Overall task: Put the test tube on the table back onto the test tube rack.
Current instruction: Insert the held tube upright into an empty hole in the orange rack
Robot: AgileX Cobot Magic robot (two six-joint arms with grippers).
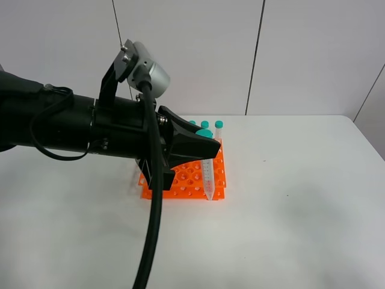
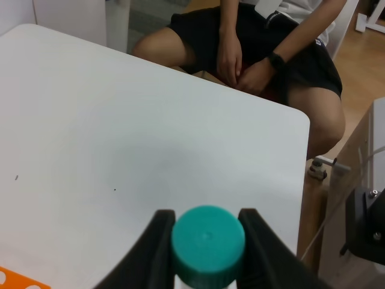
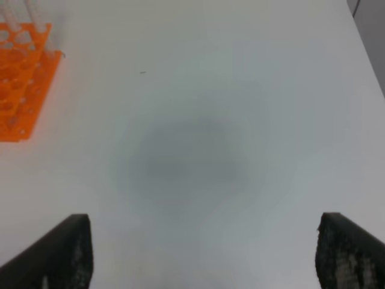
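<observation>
The test tube (image 1: 208,177) is gripped upright by its green cap (image 2: 208,241) in the left claw (image 1: 204,143), tip down over the front right corner of the orange rack (image 1: 180,191); the right claw (image 3: 204,256) is spread wide, empty, well right of the rack

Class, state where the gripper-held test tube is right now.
Exterior high view, near centre: the test tube hangs upright in the left gripper, its tip at the near right corner of the test tube rack.
</observation>
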